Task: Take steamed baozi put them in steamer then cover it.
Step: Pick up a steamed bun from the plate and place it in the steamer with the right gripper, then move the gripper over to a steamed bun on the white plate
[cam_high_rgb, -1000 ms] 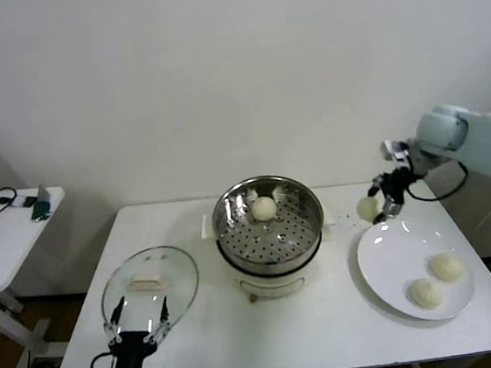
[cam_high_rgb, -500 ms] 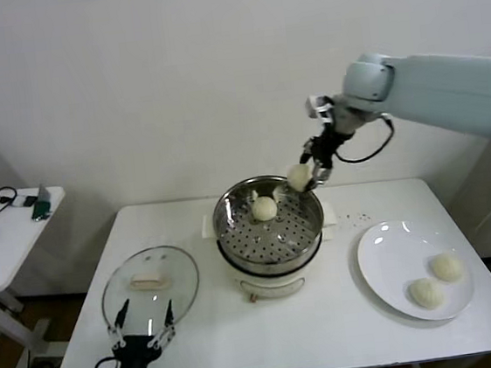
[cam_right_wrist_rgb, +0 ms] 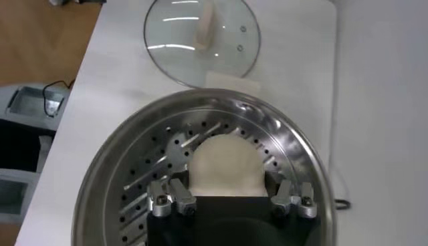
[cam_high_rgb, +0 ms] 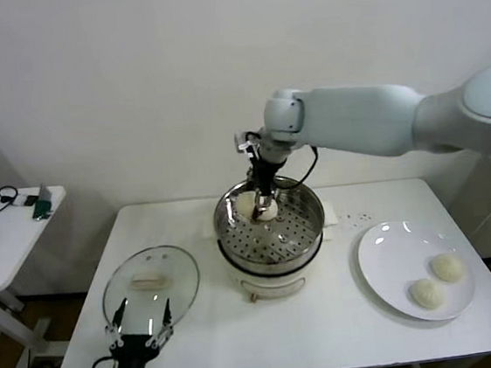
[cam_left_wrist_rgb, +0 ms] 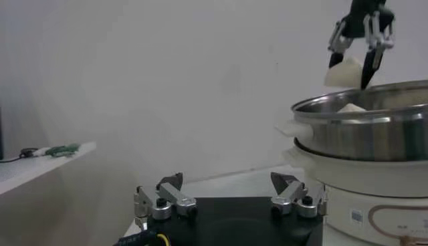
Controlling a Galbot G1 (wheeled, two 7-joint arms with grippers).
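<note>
My right gripper [cam_high_rgb: 263, 205] is shut on a pale baozi [cam_high_rgb: 247, 203] and holds it just above the steel steamer [cam_high_rgb: 271, 238]. In the right wrist view the baozi [cam_right_wrist_rgb: 225, 164] sits between the fingers over the perforated bottom [cam_right_wrist_rgb: 144, 180]. The left wrist view shows the right gripper [cam_left_wrist_rgb: 351, 72] and another baozi [cam_left_wrist_rgb: 351, 107] lying in the steamer [cam_left_wrist_rgb: 368, 127]. Two baozi [cam_high_rgb: 447, 266] [cam_high_rgb: 426, 292] lie on the white plate [cam_high_rgb: 391, 252]. The glass cover [cam_high_rgb: 149, 286] lies flat on the table at left. My left gripper [cam_high_rgb: 138, 325] is open and empty at its near edge.
The steamer sits on a white pot base [cam_high_rgb: 269, 282] in the table's middle. A small side table [cam_high_rgb: 5, 236] with a mouse and cables stands at far left. The wall is close behind the steamer.
My right arm has swung left with the baozi, from above the plate's far edge to over the steamer, and has risen a little. The left arm has stayed put.
</note>
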